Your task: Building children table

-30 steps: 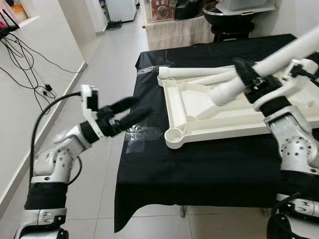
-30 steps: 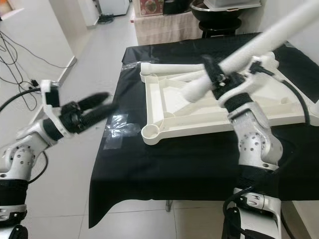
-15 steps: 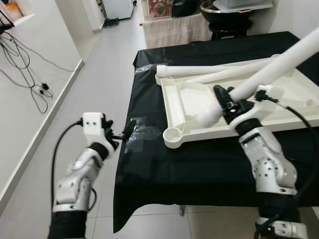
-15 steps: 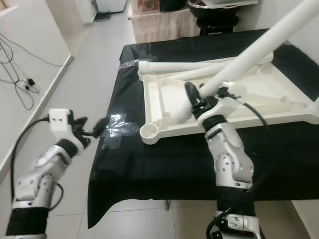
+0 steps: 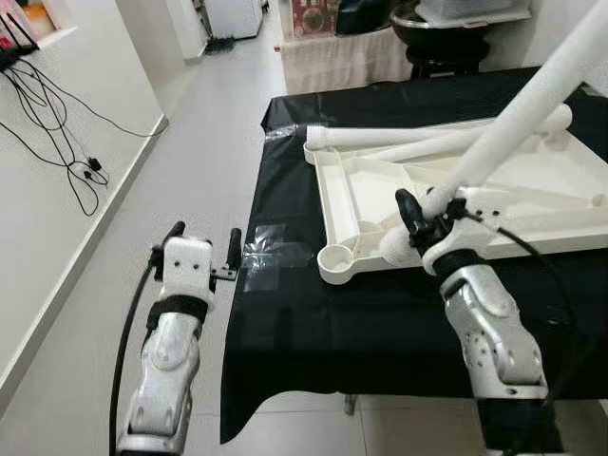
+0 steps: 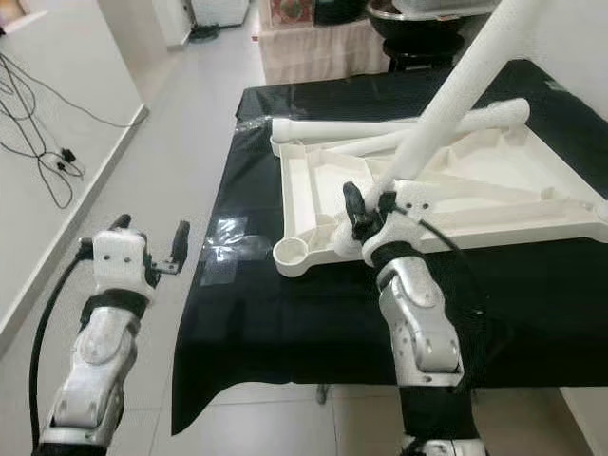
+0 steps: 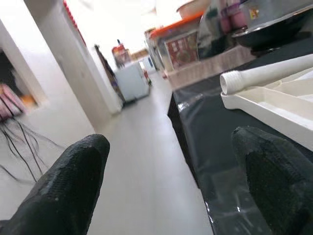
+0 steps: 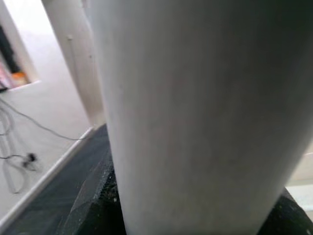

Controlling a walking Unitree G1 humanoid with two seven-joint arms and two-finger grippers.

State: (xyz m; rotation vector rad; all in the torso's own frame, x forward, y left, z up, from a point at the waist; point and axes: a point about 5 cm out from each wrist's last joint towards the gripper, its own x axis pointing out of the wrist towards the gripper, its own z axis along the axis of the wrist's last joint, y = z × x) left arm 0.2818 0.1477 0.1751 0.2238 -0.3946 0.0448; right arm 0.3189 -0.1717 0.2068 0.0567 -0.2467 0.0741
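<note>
head pair looking down at tabletop (image 5: 456, 190), right wrist against leg (image 8: 195, 107)

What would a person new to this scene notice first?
The long white plastic table leg, which the right hand grips near its lower end, slanting up over the upturned white plastic tabletop on the black cloth. The left hand is open, beside the cloth's edge.

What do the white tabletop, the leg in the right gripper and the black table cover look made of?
Tabletop: likely moulded plastic, matte off-white; ribs and a round corner socket are moulded into its underside.
Leg, held by the right gripper: probably the same plastic, smooth and uniform, no grain or seam visible.
Table cover: looks like fabric, matte black, draping over the edge; clear glossy tape patches on it.
</note>
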